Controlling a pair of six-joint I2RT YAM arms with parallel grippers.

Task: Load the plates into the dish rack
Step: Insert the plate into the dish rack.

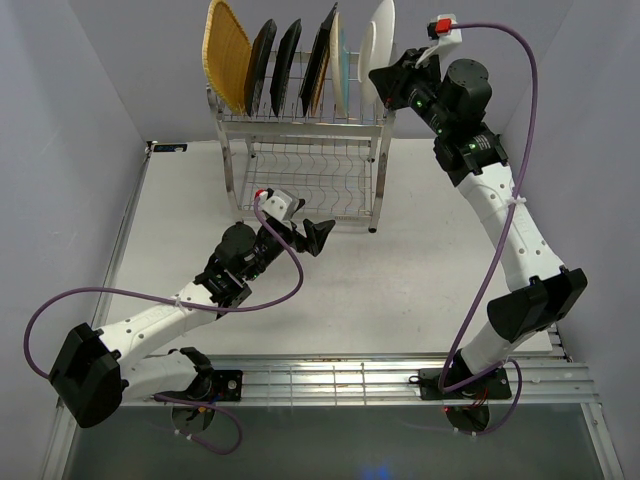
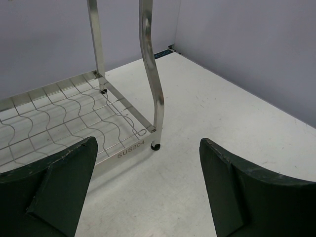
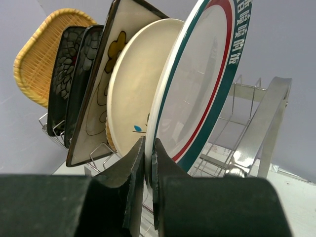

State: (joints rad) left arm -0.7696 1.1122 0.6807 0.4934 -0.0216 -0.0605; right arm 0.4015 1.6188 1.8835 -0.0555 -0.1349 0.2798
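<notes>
Dish rack (image 1: 300, 150) on white surface (image 1: 420, 290), upright plates (image 1: 288, 60) in upper tier, right hand (image 3: 149, 145) pinching teal-rimmed plate (image 3: 202, 84), left hand (image 2: 148, 148) spread, grey walls (image 1: 60, 100)

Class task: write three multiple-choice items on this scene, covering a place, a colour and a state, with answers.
1. Where do the plates stand in the dish rack? A lower shelf; B upper shelf; C both shelves.
2. What colour is the rim of the round plate at the right hand? A teal; B yellow; C black.
3. How is the left hand? A shut on a plate; B shut, empty; C open, empty.
Answers: B, all stand upright on top; A, a teal band edges it; C, its fingers stand apart, nothing between.
</notes>
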